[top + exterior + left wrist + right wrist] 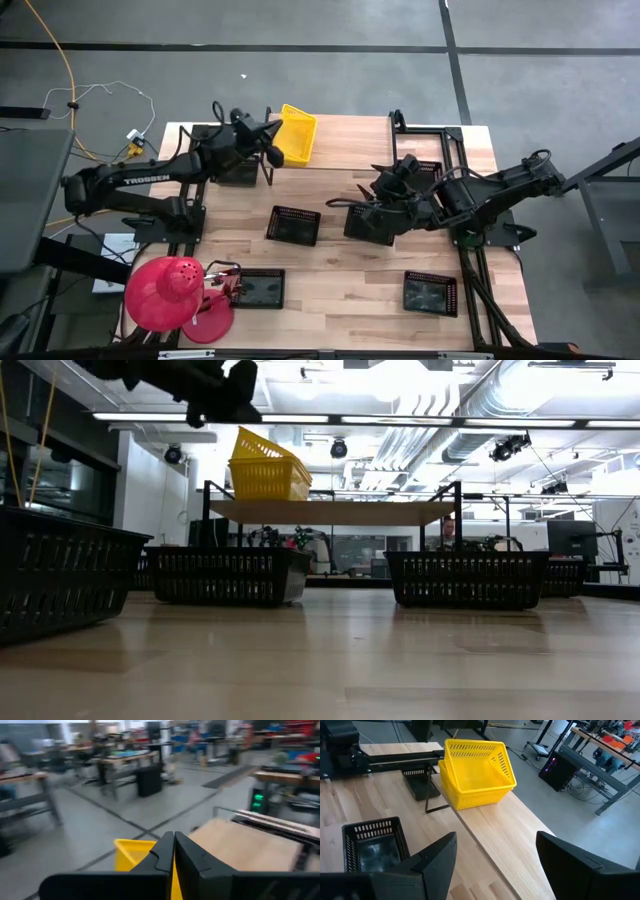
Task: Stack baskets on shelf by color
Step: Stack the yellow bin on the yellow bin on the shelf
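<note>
Nearest the low camera: black basket (60, 575), close at the left edge, standing on the bench (330, 660). Items follow left to right as seen from overhead.

Red dome-shaped object (165, 292): at 8 o'clock on the bench, overhanging its front left corner.

Black basket, front left (260, 289): at 7 o'clock, just beside the red dome-shaped object, upright.

Left tool (268, 133): at 11 o'clock, above the shelf's left end, fingers (167, 852) pressed together and gripping nothing; it sits just beside the yellow baskets, contact cannot be told.

Yellow baskets (294, 134): at 11 o'clock, on the left end of the shelf (350, 155). The right wrist view shows two, one nested in the other (477, 772), the upper one tilted. A further black basket (417, 780) stands on the bench beside that end of the shelf.

Black basket, centre (294, 225): near the middle of the bench, upright, apart from both tools.

Right tool (345, 203): just right of centre, jaws partly open and holding nothing; its fingers (435, 855) point toward the shelf. A black basket (370, 226) lies beneath this arm, partly hidden.

Black basket, front right (430, 293): at 5 o'clock, upright, well apart from the others.

Shelf, right part: bare light wood.
</note>
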`<state>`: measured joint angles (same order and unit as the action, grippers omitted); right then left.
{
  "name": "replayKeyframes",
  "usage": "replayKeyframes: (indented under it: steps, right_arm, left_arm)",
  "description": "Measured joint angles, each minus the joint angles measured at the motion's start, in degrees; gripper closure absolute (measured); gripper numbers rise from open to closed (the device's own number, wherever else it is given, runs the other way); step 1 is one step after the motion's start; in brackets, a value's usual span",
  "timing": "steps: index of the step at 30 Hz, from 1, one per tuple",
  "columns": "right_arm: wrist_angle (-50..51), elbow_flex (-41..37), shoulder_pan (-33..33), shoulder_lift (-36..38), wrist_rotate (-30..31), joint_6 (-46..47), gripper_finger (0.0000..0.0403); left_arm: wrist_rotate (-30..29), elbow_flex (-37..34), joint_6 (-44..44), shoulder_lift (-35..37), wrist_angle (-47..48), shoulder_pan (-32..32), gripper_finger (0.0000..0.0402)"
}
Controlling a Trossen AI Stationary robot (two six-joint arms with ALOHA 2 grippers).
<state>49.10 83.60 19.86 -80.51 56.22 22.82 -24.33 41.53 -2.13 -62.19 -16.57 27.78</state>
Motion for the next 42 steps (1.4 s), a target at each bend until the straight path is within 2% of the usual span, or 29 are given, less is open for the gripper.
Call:
replayKeyframes:
  steps: [6,9,20,27,34,36,39,42]
  right_arm:
    - [0.0,-0.01,0.0,0.0,-0.98,-0.79,0.0142]
    - [0.0,-0.01,0.0,0.0,-1.17,-0.78,0.0142]
    - [-0.02,-0.01,0.0,0.0,-1.26,-0.77,0.0142]
    - [1.25,0.0,-0.25,0.0,-1.17,-1.41,0.0142]
    - [4.99,-3.3,-4.44,0.02,-1.27,0.23,0.0142]
    - [3.75,-5.54,-6.56,0.04,-2.78,0.24,0.0142]
    - [0.15,-9.18,-10.13,-0.01,-6.51,-1.22,0.0148]
    - [-8.38,-12.7,-13.99,0.0,-11.66,-5.8,0.0182]
  left_arm:
    - [14.28,-0.58,2.18,-0.96,1.1,7.0,0.0401]
    - [18.75,-0.58,3.04,-1.29,1.36,9.43,0.0401]
    - [22.57,-0.58,3.45,-1.38,8.87,13.11,0.0401]
    - [24.1,-0.57,2.46,-0.35,4.24,13.08,0.0401]
    - [22.51,-0.58,-0.55,5.32,4.5,13.08,0.0401]
    - [23.13,-0.57,-1.05,8.08,4.41,13.08,0.0401]
    - [27.26,-0.57,-1.06,11.99,5.25,13.08,0.0401]
    - [32.26,-1.55,0.03,15.83,5.78,13.08,0.0401]
